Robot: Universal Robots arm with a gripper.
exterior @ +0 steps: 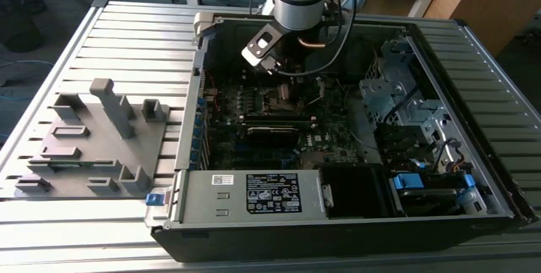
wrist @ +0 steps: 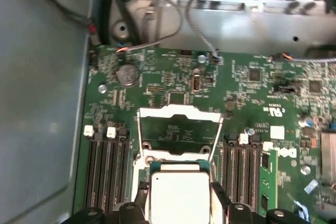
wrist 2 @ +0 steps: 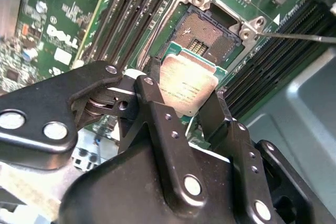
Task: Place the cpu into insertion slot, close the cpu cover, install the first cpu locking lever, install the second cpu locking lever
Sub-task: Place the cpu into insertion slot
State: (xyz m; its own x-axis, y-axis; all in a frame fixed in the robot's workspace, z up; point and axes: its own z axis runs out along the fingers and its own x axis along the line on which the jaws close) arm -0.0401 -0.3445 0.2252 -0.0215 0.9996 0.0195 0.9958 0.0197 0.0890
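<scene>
The claw (wrist 2: pixel 186 88) is clamped on the cpu (wrist 2: pixel 188 80), with one black finger (wrist 2: pixel 157 102) on each of two opposite edges and the top face left bare. I judge that the right place to hold it. The part looks light, thin and stiff, so a modest squeeze on the rims should carry it. The smooth metal top would give little purchase, and the underside (hidden here) is likely delicate.

The cpu is a small flat square, dull silver-grey with faint print, on a green border that shows at its edges. It hangs over the near edge of the slot (wrist 2: pixel 202 35) and is not seated in it. The slot is a dark, finely dotted recess in a bright metal rim, and it would probably be hurt by a crooked landing. A thin lever (wrist 2: pixel 299 36) juts out beside it.

Beyond, in the first wrist view, the cover (wrist: pixel 178 112) stands swung open. It is a thin silver frame, and the board (wrist: pixel 252 77) shows through its window. Memory slots (wrist: pixel 107 166) flank both sides. Farther off, the case (exterior: pixel 338 238) lies on the slatted counter (exterior: pixel 127 32).
</scene>
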